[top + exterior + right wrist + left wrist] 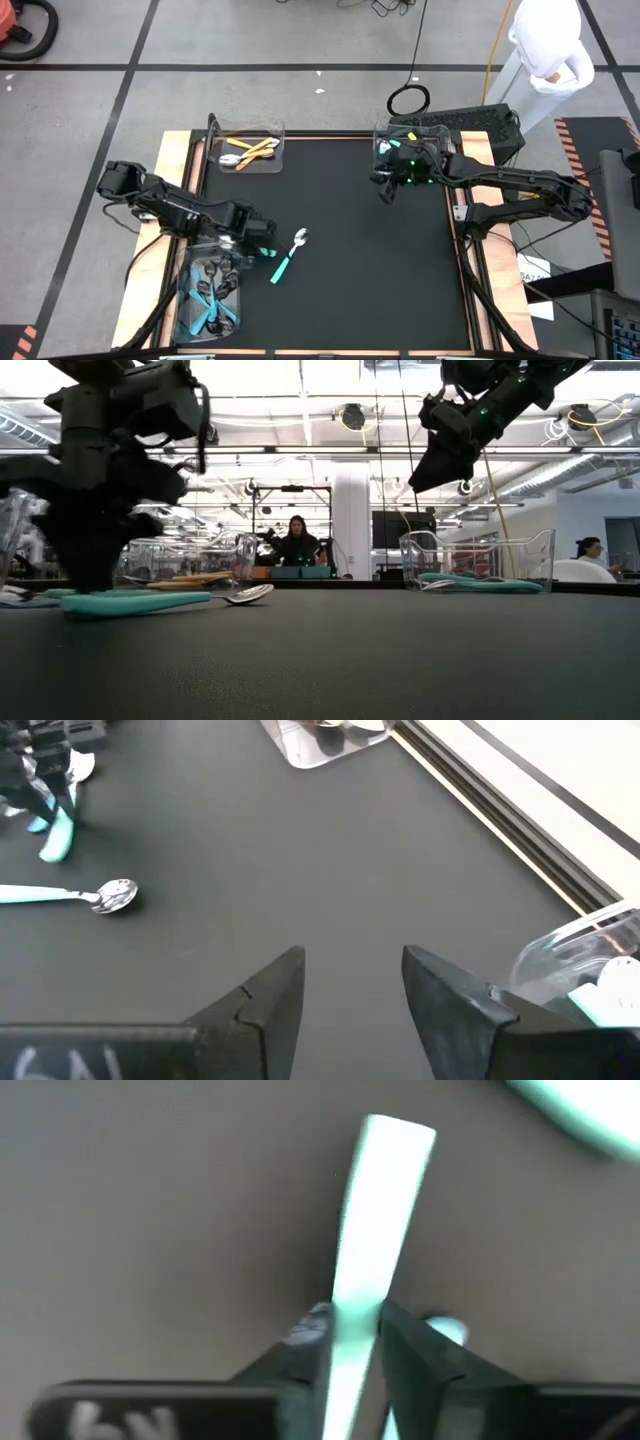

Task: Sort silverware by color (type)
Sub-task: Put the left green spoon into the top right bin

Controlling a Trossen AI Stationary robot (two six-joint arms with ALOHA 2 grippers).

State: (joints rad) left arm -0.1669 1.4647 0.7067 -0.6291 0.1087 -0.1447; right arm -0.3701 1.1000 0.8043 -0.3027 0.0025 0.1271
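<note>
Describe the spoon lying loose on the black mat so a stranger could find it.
On the black mat, near its left edge, beside the left pincer, lies a teal-handled silver spoon. It lies outside the clear bins.

I see a grey floor point(90, 90) crossed by black tape lines point(250, 68), bright ceiling lights point(300, 380), and a white pillar point(352, 520) beyond the desk point(400, 660).

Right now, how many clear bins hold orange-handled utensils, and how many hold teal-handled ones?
Bin with orange handles: 1
Bins with teal handles: 2
Total: 3 bins
</note>
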